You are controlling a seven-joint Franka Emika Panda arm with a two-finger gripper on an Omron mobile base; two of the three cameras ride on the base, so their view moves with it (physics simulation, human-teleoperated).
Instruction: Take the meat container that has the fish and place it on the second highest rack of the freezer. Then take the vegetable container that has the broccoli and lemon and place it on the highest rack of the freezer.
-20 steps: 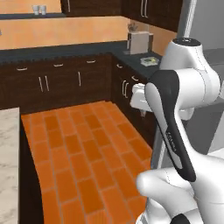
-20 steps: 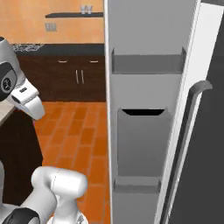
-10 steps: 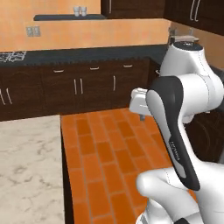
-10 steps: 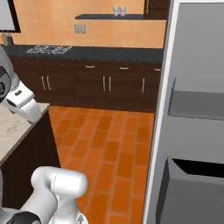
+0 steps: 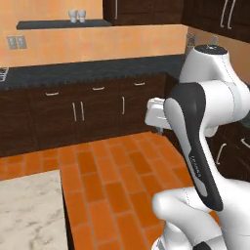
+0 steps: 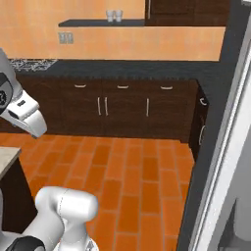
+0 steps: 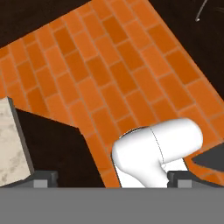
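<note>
My gripper (image 7: 112, 178) is open, its two dark fingertips (image 7: 43, 177) far apart with nothing held between them; below it lie orange brick floor and a corner of marble counter. The hand (image 5: 156, 115) hangs in mid-air over the floor, in front of the dark cabinets, and shows again at the left as the hand (image 6: 25, 116). The freezer (image 6: 223, 157) appears as a slanting light-grey edge at the far right. The meat container with the fish and the vegetable container with the broccoli and lemon are out of view.
Dark lower cabinets (image 5: 83, 112) under a black counter run along the back wall, with a shelf holding two cups (image 5: 76, 15) above. A marble counter (image 5: 27, 215) stands at the lower left. Orange brick floor (image 6: 132, 171) lies open between them.
The base has turned left, so the whole scene slid right: the freezer moved from mid-picture to the right edge and the marble counter stayed in view. The gripper stayed open.
</note>
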